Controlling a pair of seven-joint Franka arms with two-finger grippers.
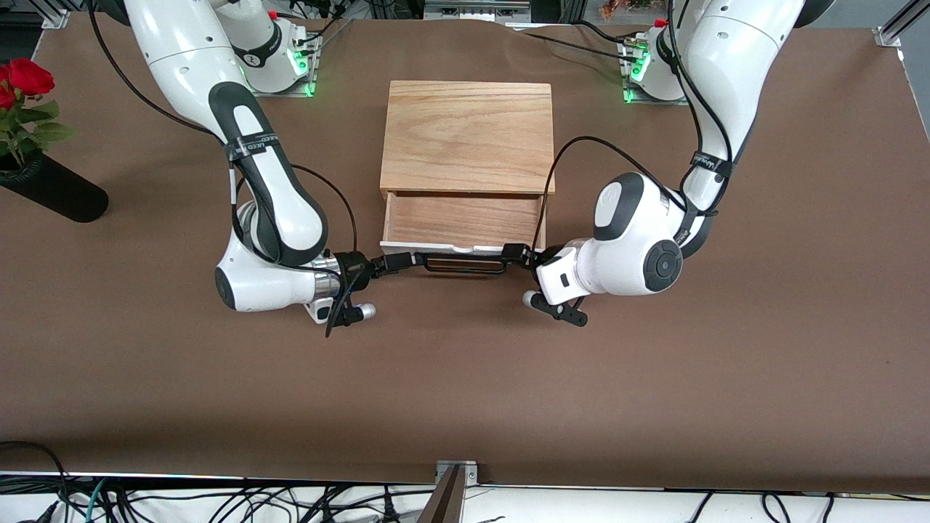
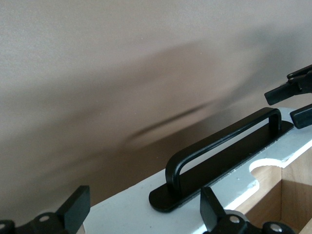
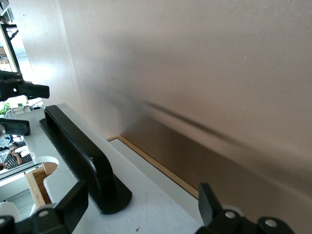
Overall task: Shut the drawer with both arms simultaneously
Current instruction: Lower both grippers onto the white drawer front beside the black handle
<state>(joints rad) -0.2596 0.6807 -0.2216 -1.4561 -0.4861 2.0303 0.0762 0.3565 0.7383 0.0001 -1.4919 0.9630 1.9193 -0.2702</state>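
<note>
Nearest the front camera is bare brown surface (image 1: pixel 465 392), wide open and free of obstacles. Just above it in that view stands the drawer (image 1: pixel 463 221), pulled out of the oak-grain box (image 1: pixel 467 138), its white front panel (image 1: pixel 436 250) facing the camera and its black handle (image 1: pixel 465 263) running lengthwise from one arm's end of the surface to the other. The right tool (image 1: pixel 392 263) sits at the handle's end toward the right arm, the left tool (image 1: pixel 517 253) at the end toward the left arm; both look level with the panel. In each wrist view the fingers (image 2: pixel 73 207) (image 3: pixel 73 202) stand apart, straddling the panel's edge and gripping nothing. From both tools the drawer's travel runs away from the front camera, into the box, square to the handle's long axis. Each arm appears about equally near its end, so an even push seems likely to keep the tray from skewing in its slot. A black vase (image 1: pixel 51 190) with roses (image 1: pixel 25 80) stands well clear, toward the right arm's end.
</note>
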